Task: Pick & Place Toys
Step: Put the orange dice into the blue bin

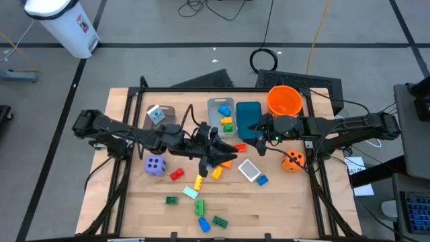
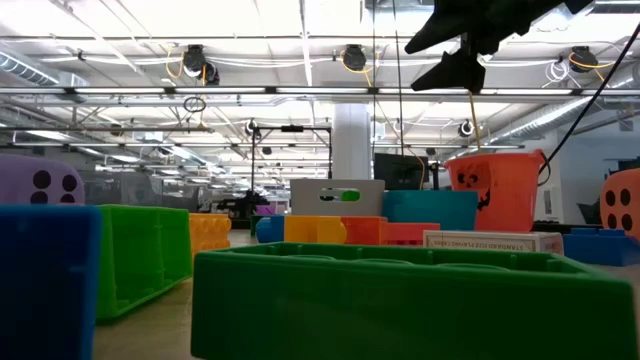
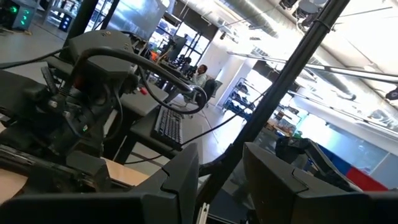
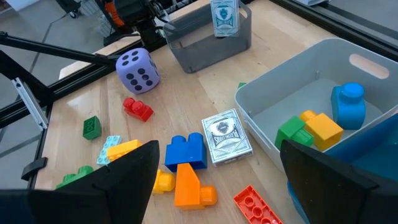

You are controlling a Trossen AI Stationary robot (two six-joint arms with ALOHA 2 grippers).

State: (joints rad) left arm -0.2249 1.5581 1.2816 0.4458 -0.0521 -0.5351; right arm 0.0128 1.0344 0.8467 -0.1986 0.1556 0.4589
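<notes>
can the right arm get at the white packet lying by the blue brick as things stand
Probably yes: the right gripper hangs open above the white packet, nothing lies on it, though the blue brick crowds one side.

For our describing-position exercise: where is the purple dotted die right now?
In the high view the purple die sits on the table's left side, in front of the dark grey bin, with a small red brick just to its right.

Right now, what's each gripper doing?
Left gripper: raised above the toys, fingers slightly apart, nothing seen between them.
Right gripper: open, empty, by the bins.
</notes>
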